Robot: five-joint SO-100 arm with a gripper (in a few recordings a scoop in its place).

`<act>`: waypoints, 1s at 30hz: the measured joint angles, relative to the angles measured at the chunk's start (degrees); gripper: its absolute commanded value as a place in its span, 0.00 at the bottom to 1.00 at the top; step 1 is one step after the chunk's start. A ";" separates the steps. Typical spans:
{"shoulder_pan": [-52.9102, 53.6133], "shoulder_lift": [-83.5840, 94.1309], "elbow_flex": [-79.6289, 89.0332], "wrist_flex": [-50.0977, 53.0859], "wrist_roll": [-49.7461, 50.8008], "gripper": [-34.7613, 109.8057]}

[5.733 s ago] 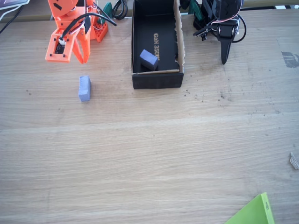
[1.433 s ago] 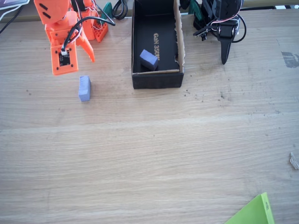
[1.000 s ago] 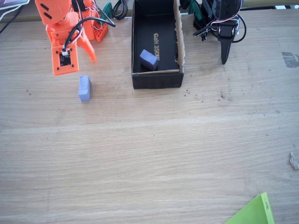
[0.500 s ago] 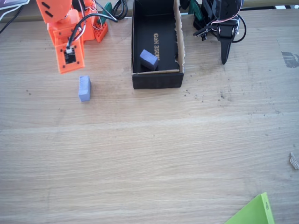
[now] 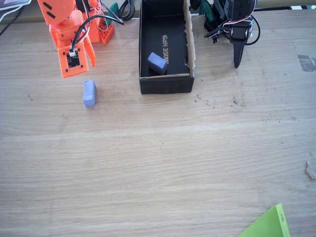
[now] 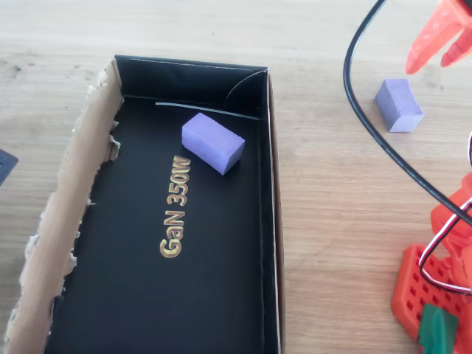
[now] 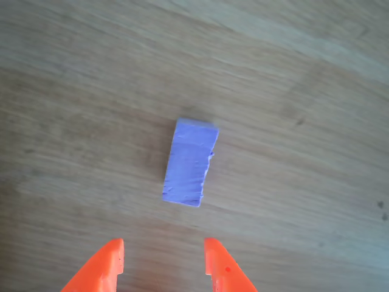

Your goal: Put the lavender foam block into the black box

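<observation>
Orange two-finger gripper [image 7: 163, 264] hangs open, pointing down near the wooden table's [image 5: 163, 163] far edge, just short of the small pale lavender foam block [image 7: 189, 162].

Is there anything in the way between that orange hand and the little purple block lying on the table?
Nothing visible. In the wrist view the hand is open, with bare wood between its fingertips and the purple block. The black box sits off to the right in the fixed view, already holding another block.
</observation>
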 measured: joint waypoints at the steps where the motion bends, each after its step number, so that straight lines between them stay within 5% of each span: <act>1: -0.09 -0.18 0.00 0.00 0.09 0.38; 30: 1.05 -10.28 0.09 -6.33 -0.79 0.47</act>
